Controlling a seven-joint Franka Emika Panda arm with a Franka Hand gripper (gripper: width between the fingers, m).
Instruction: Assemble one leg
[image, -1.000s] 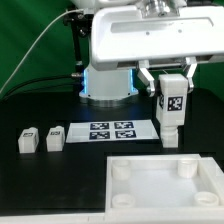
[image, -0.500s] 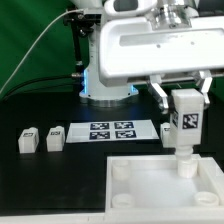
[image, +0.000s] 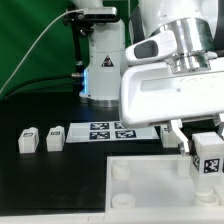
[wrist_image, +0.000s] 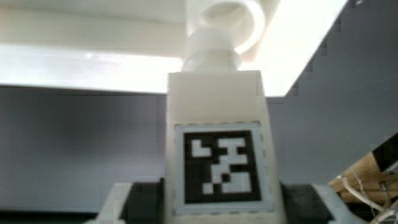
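Observation:
My gripper (image: 207, 152) is shut on a white leg (image: 208, 157) with a black-and-white marker tag. It holds the leg upright over the near right part of the large white tabletop (image: 150, 180), by a round corner socket. In the wrist view the leg (wrist_image: 221, 130) fills the middle, its tip pointing at a round socket (wrist_image: 228, 18) of the tabletop (wrist_image: 89, 45); I cannot tell if the tip touches it. Two more legs (image: 27, 139) (image: 55, 136) lie at the exterior view's left; a third is partly hidden behind the arm.
The marker board (image: 105, 131) lies on the black table between the loose legs and the arm. The robot base (image: 100, 70) stands behind it. The arm's white body (image: 175, 85) covers the upper right of the exterior view.
The gripper has carried the leg toward the exterior view's right and nearer the camera, from beside the marker board to over the tabletop's near right part. The arm now fills more of the view.

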